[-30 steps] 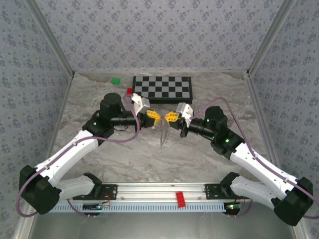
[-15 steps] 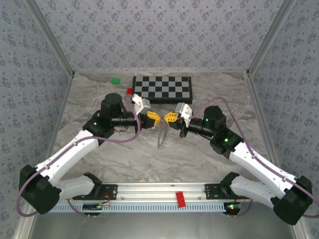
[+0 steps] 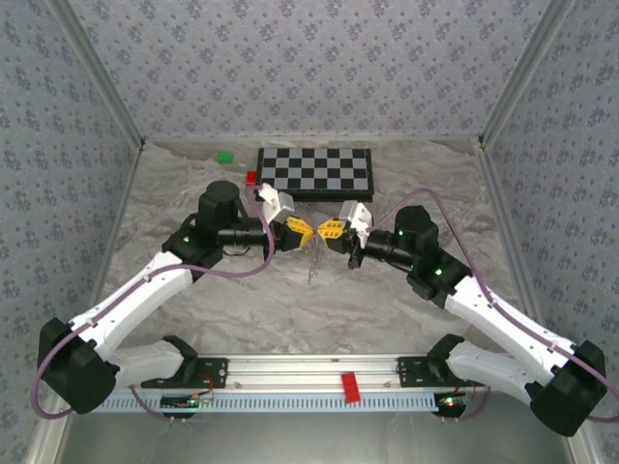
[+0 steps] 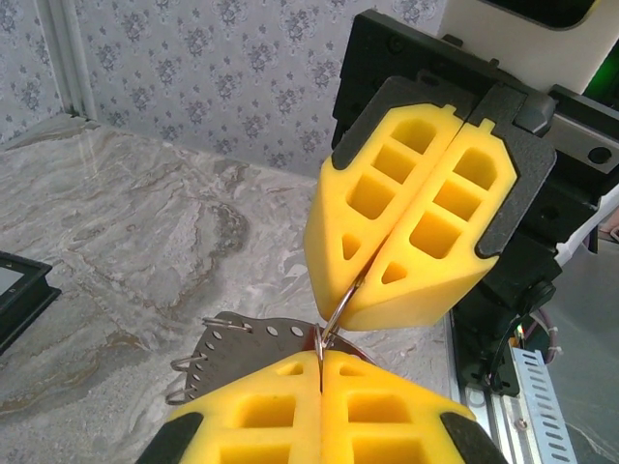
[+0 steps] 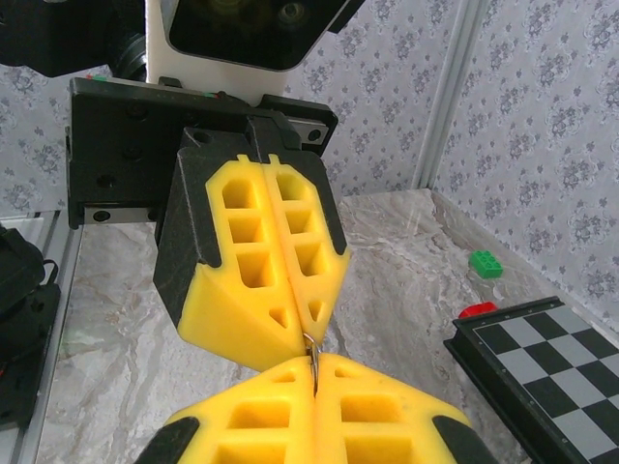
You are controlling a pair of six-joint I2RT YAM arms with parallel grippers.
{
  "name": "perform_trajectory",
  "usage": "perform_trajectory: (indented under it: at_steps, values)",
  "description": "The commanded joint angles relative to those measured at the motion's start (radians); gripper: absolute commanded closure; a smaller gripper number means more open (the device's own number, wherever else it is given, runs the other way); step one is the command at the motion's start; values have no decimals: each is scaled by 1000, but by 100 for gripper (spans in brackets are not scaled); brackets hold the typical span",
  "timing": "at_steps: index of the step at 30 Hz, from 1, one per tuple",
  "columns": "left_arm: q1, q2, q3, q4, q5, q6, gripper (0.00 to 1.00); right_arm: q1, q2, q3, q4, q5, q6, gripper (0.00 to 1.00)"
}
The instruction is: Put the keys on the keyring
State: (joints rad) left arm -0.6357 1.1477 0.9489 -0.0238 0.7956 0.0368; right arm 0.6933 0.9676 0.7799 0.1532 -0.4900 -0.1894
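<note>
Overhead, the left gripper [image 3: 307, 232] and the right gripper [image 3: 324, 230] meet tip to tip above the marbled table [image 3: 387, 300], in front of the chessboard [image 3: 315, 170]. Both pairs of yellow fingers are pressed together. A thin grey plate with holes hangs just below the meeting point.

In the left wrist view, the left gripper [image 4: 321, 360] has its jaws closed tight. A thin wire of the keyring [image 4: 336, 311] runs from its seam up into the closed seam of the right gripper [image 4: 350, 302] opposite.

In the right wrist view, the right gripper [image 5: 314, 365] pinches the keyring [image 5: 313, 348], as does the closed left gripper [image 5: 308, 329] facing it. A green block [image 5: 486, 263] and a red block [image 5: 474, 310] lie beside the chessboard [image 5: 542, 353].
</note>
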Motion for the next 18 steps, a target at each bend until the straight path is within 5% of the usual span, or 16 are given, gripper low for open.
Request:
perform_trajectory:
  at_steps: [1,9,18]
  values:
    - [-14,-26,3,53,-3,12,100,-12,-17,5,22,12,24,100]
    - [-22,-34,-36,104,-100,66,100,-18,-73,-34,51,58,-1,100]
    - [-137,-26,-55,48,-411,312,100,1,-112,-52,44,104,-67,100]
